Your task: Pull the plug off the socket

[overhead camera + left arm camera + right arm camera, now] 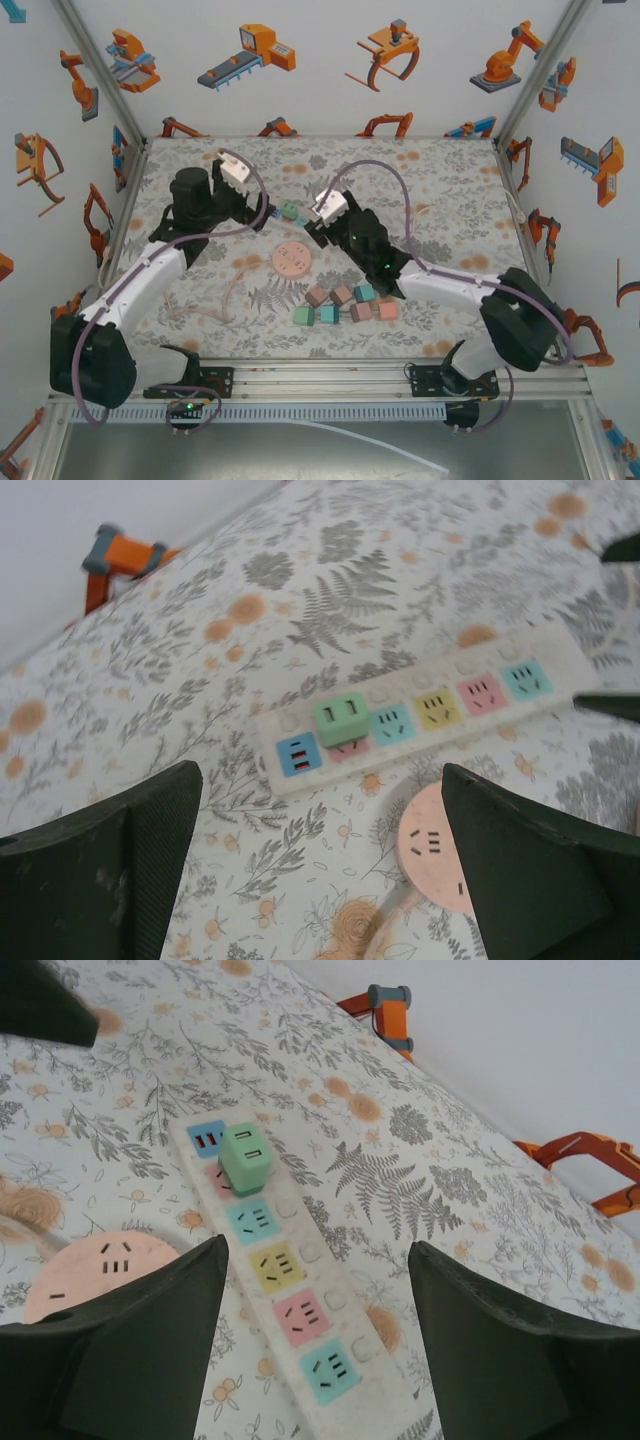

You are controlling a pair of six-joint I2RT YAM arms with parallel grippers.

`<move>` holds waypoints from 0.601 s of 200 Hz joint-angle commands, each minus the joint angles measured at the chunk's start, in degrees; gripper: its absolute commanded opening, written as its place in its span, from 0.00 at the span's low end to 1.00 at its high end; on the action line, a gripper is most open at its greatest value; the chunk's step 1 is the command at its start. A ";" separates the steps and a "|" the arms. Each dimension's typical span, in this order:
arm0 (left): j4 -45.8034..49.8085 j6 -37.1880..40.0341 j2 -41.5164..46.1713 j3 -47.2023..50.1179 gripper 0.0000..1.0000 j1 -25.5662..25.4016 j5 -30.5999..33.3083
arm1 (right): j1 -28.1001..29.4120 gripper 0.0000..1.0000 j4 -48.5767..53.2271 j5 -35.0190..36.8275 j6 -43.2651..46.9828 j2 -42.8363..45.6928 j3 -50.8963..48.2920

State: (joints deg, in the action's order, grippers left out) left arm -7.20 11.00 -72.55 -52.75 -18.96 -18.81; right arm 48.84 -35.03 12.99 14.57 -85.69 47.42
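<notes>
Presently both arms lean inward over the floral counter (450, 190). The left arm (150, 270) stretches from the near left and the right arm (450, 285) bends in from the near right, their wrists close together mid-counter. The green plug (341, 720) sits seated in the white power strip (560, 655), next to its blue end outlet. The left fingers (100, 880) are spread wide and empty, a pink round socket (435, 845) below them. The right fingers (120, 1360) are also parted, gripping nothing, over the strip's opposite end.

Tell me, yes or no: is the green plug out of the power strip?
No, the green plug sits pushed into the white power strip, right beside its blue end socket.
</notes>
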 commanded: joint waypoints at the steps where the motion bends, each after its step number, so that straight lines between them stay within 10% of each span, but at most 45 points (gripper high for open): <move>1: 1.07 -16.34 -2.05 -3.32 0.97 3.24 6.42 | -1.05 0.68 5.36 -3.39 2.93 -3.32 8.76; 120: 10.82 -41.15 -20.87 -11.95 1.00 14.04 0.00 | -6.21 0.69 63.59 -14.66 -4.52 -38.22 65.25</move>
State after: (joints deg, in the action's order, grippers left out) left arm 0.10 -22.48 -89.06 -60.42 -5.08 -12.82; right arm 42.87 15.33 -0.14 10.09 -119.48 106.50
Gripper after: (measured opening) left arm 0.976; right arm 0.688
